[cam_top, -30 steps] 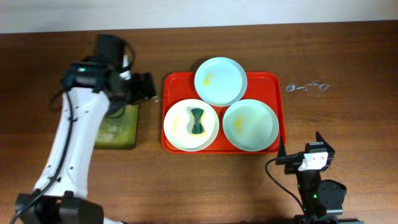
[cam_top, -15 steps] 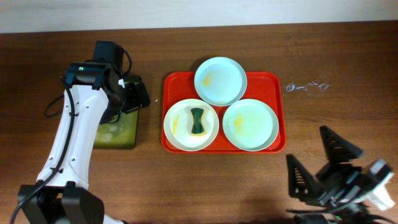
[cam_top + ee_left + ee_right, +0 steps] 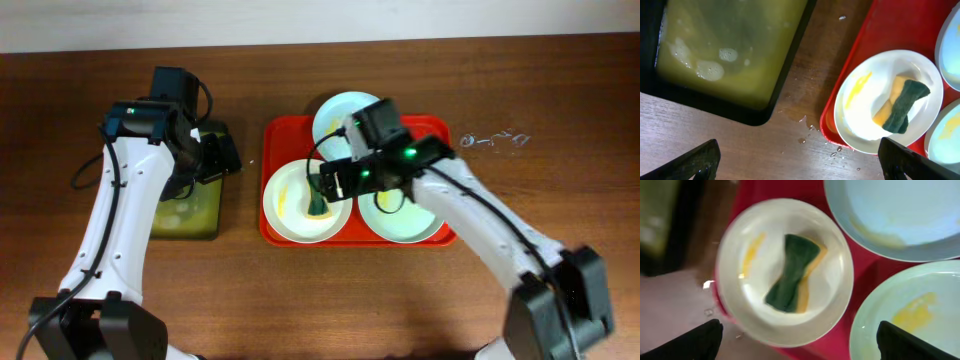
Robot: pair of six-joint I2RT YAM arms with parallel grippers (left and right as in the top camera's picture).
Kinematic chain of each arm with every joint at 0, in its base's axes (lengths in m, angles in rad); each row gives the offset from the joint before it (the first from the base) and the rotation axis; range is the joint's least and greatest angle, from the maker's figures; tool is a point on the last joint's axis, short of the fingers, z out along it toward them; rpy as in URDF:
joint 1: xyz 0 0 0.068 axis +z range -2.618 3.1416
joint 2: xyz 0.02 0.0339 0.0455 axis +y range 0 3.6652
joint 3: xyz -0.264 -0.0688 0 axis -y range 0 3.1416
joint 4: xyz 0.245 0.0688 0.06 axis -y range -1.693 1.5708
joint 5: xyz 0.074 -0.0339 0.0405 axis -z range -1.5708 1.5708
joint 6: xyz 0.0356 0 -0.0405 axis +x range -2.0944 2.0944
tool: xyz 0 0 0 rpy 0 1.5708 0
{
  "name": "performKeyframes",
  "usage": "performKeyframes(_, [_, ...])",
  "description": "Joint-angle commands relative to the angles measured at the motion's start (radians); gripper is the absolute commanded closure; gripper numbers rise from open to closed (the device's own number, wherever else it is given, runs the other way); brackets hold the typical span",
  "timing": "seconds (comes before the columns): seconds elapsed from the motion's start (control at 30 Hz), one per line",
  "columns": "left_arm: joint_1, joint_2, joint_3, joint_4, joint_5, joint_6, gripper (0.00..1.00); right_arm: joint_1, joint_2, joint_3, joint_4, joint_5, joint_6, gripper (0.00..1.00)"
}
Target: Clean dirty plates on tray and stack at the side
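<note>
Three smeared plates (image 3: 408,222) sit on the red tray (image 3: 441,131) at frame centre. The sponge (image 3: 792,275) lies in the lower-left plate (image 3: 285,212), so the right gripper (image 3: 334,183) hovers there, jaws wide open, likely to grasp it. The left gripper (image 3: 224,157), jaws open, waits by the dark tray (image 3: 188,218). Half a second ago the right arm was at lower right.
</note>
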Motion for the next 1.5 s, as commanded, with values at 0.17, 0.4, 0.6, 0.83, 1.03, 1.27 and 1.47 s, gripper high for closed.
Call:
performKeyframes(0.17, [0.005,0.002,0.004,0.001,-0.004,0.002,0.01,0.011,0.031,0.003,0.018,0.123,0.005,0.00])
performKeyframes(0.4, [0.005,0.002,0.004,0.001,-0.004,0.002,0.01,0.010,0.059,-0.001,0.040,0.142,0.005,0.02])
performKeyframes(0.6, [0.005,0.002,0.004,0.001,-0.004,0.002,0.01,0.010,0.063,-0.001,0.040,0.142,0.005,0.02])
performKeyframes(0.83, [0.005,0.002,0.004,0.001,-0.004,0.002,0.01,0.010,0.063,-0.001,0.040,0.142,0.005,0.02])
performKeyframes(1.03, [0.003,0.002,0.004,0.001,-0.004,0.002,0.01,0.010,0.063,-0.001,0.040,0.142,0.005,0.02])
performKeyframes(1.27, [0.002,0.002,0.004,0.001,-0.004,0.002,0.01,0.010,0.063,-0.001,0.040,0.142,0.005,0.02])
performKeyframes(1.47, [0.001,0.002,0.004,0.001,-0.004,0.002,0.01,0.010,0.063,-0.001,0.046,0.142,0.005,0.02])
